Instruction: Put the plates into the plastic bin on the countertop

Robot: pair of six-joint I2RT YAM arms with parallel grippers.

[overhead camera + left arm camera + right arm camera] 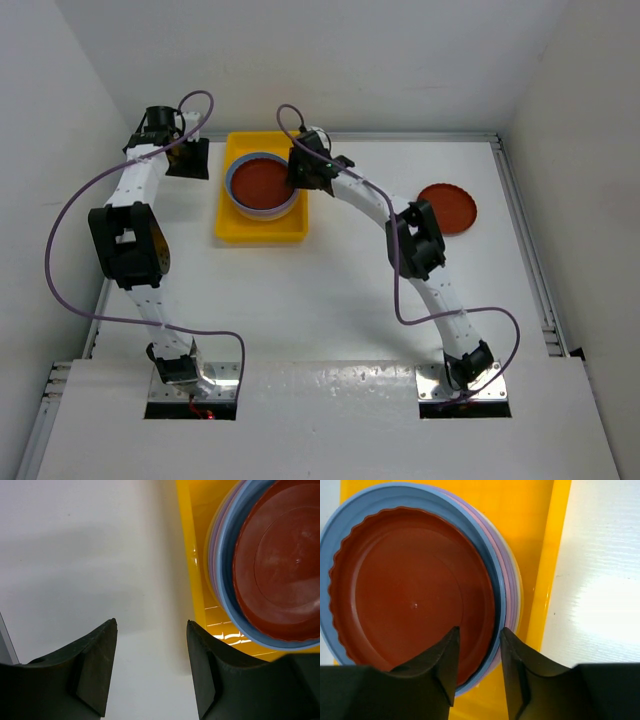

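The bin (228, 228) sits toward 12 o'clock on the countertop (330, 300). It holds a stack of plates whose top red plate (262, 186) nests in a blue plate (395, 495). The right gripper (479, 632) hangs over the stack's 2 o'clock edge, jaws a little apart, the red plate's rim showing in the gap below. The left gripper (151, 625) is spread and empty over bare countertop at the bin's 9 o'clock. A second red plate (447, 208) lies flat at the bin's 3 o'clock, well apart.
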